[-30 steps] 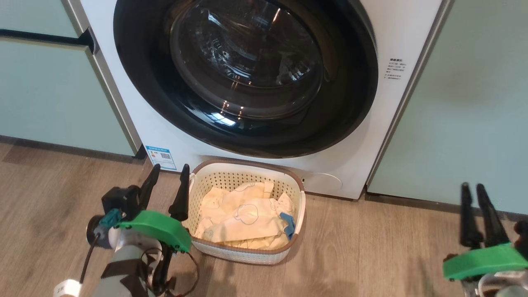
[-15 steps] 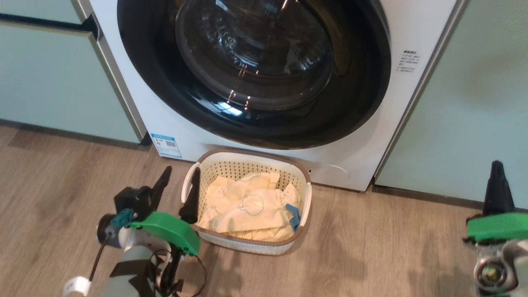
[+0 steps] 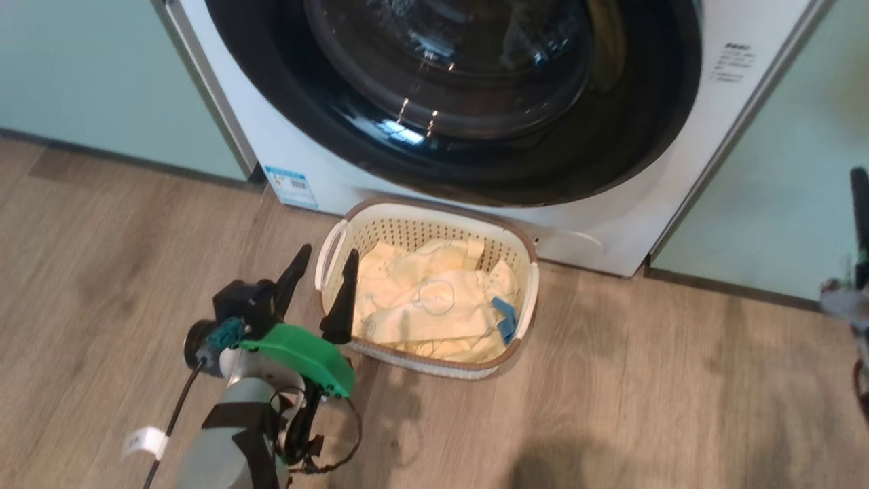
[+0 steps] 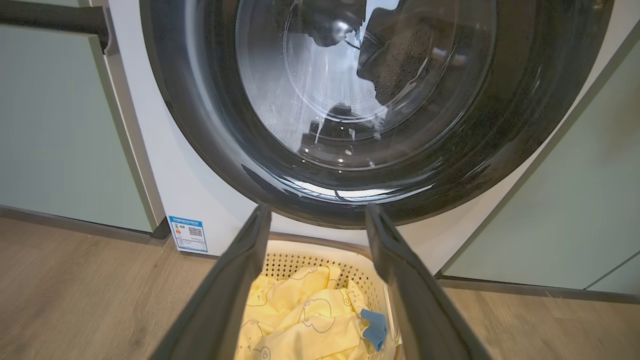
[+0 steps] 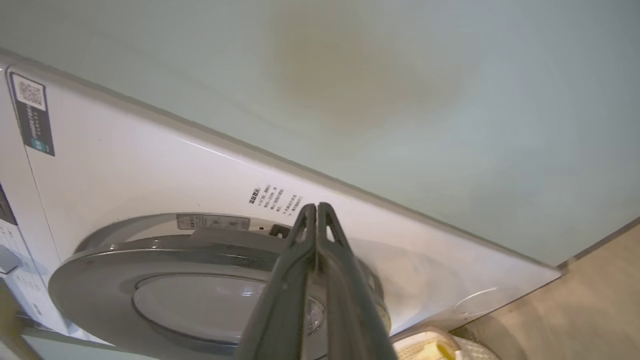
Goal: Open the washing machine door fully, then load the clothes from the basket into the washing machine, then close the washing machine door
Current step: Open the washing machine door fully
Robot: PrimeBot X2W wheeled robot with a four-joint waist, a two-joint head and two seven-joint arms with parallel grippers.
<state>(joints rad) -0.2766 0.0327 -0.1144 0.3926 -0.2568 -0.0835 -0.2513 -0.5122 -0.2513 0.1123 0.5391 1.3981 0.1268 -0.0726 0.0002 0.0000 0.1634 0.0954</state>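
Two tools: left tool [image 3: 328,251] apart beside basket [image 3: 434,202], right tool [image 5: 316,206] together toward door [image 5: 100,270] edge.

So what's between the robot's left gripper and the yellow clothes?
Just the basket's holey side wall, in the head view: the open left gripper is by its rim, the clothes inside.
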